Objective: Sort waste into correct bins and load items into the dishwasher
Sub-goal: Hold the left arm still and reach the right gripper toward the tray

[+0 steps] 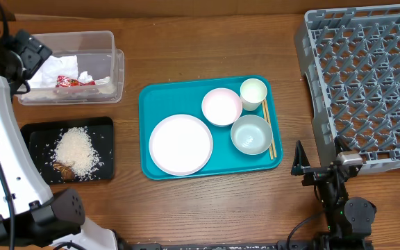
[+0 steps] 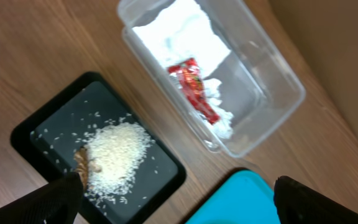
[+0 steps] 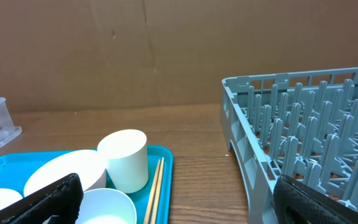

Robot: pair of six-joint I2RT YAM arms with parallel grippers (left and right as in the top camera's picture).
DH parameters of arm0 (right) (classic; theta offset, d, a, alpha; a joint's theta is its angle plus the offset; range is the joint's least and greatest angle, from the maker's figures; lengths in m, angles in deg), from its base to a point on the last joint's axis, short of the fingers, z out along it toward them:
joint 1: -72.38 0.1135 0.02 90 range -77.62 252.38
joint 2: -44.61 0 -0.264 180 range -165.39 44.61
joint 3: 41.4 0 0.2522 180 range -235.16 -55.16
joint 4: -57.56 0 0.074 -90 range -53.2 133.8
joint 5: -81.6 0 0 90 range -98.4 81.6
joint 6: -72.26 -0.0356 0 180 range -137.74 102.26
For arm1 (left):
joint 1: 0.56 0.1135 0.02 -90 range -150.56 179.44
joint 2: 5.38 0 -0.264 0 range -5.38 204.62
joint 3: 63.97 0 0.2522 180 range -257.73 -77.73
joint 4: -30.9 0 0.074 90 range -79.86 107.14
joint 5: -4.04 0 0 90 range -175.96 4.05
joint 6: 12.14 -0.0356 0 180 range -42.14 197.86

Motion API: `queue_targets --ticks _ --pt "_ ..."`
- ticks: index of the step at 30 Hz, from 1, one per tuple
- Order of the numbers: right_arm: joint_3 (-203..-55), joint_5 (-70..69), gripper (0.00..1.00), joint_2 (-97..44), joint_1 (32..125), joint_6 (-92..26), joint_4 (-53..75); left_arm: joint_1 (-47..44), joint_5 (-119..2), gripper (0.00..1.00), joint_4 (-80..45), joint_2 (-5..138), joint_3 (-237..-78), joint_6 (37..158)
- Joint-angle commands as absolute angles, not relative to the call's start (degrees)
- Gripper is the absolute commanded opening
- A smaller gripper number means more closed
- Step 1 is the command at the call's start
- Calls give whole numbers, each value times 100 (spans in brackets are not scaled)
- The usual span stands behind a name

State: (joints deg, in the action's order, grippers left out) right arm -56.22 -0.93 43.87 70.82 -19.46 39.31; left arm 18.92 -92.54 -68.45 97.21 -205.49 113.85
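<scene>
1. Left gripper (image 2: 176,183) is open and empty; right gripper (image 3: 179,186) is open too.
2. Napkins (image 2: 179,31) and red wrapper (image 2: 194,87) lie in the clear tub (image 2: 288,93).
3. Rice (image 2: 118,154) lies in the black tray (image 2: 58,121).
4. Plate (image 1: 180,144), bowls (image 1: 221,106) and cup (image 1: 253,92) stand on the teal tray (image 1: 151,97).

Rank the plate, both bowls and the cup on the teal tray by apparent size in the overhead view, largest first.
1. white plate
2. pinkish bowl and grey-green bowl: they look about the same, so no order between them
3. white cup, smallest
</scene>
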Motion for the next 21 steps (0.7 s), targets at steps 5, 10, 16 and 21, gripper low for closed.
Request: queue_targets --ticks 5,10,16,21 --pt "-5561 -130 100 4444 7049 -1943 3962 1932 -9386 100 -6855 9856 -20532 11254" --pt "-5561 -130 100 4444 7049 -1941 3962 1929 -9386 100 -6849 9856 -20532 11254" --pt "-5561 -130 100 4444 7049 -1941 3962 1929 -9386 100 -6849 9856 -20532 11254" --pt "-5561 516 100 4444 7049 -2066 4239 1929 -9386 100 -6849 9856 -20532 11254"
